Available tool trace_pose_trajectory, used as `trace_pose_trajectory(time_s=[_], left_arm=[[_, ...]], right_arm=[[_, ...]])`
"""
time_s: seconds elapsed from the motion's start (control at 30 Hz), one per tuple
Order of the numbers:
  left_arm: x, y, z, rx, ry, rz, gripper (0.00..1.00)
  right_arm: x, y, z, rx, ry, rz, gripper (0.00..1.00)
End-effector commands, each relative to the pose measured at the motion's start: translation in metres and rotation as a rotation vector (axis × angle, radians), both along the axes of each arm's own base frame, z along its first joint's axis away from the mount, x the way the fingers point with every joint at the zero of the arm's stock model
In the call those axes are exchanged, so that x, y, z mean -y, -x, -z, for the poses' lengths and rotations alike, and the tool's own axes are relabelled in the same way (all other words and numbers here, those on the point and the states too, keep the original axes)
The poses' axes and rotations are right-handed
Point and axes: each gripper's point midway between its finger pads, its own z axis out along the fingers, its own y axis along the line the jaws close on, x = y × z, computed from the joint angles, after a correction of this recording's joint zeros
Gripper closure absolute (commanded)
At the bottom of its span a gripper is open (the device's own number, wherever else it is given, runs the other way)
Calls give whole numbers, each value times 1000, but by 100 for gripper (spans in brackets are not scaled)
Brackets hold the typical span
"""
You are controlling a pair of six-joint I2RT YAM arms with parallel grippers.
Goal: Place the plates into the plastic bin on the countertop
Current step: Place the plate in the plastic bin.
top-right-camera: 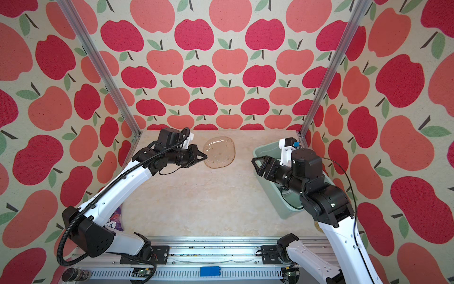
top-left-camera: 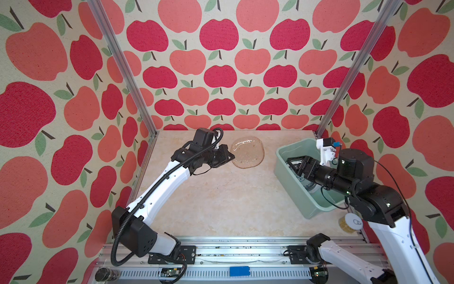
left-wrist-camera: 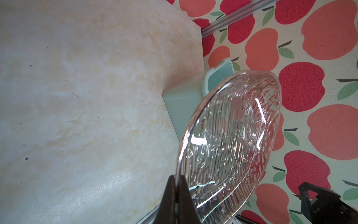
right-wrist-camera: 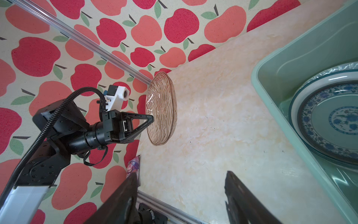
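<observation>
An amber translucent plate (top-left-camera: 248,152) (top-right-camera: 219,152) is held tilted over the back of the countertop (top-left-camera: 221,201). My left gripper (top-left-camera: 232,156) (top-right-camera: 205,156) (left-wrist-camera: 177,178) is shut on its near rim, which shows clearly in the right wrist view (right-wrist-camera: 152,118). The mint-green plastic bin (top-left-camera: 294,194) (top-right-camera: 270,191) (left-wrist-camera: 184,100) stands at the right. It holds a stack of plates with a teal patterned one (right-wrist-camera: 333,120) on top. My right gripper (top-left-camera: 294,163) (top-right-camera: 256,164) (right-wrist-camera: 181,173) hangs open and empty at the bin's left wall.
A yellow jar with a white lid (top-left-camera: 348,222) stands by the bin's near end. A purple packet (top-right-camera: 115,218) lies at the countertop's left edge. An aluminium rail (top-left-camera: 233,246) with a blue block (top-left-camera: 240,271) runs along the front. Apple-patterned walls enclose the other sides.
</observation>
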Motion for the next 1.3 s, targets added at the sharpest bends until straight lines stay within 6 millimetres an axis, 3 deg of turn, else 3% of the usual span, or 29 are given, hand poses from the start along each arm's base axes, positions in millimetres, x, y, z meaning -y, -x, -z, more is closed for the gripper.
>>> trace_pose_trajectory(time_s=[0.0, 0.13, 0.43, 0.77, 1.27], left_arm=[[18, 13, -3, -26, 0, 84, 100], [37, 22, -2, -37, -1, 144, 100], [51, 33, 2, -72, -3, 205, 100], [65, 26, -3, -54, 2, 231, 100], [77, 28, -5, -55, -8, 261, 100]], right_arm=[[-3, 9, 31, -103, 20, -56, 27], [-10, -2, 37, -128, -44, -65, 30], [-12, -34, 40, -132, -124, -39, 38], [-24, -47, 45, -163, -140, -78, 50], [-27, -53, 56, -182, -127, -80, 95]])
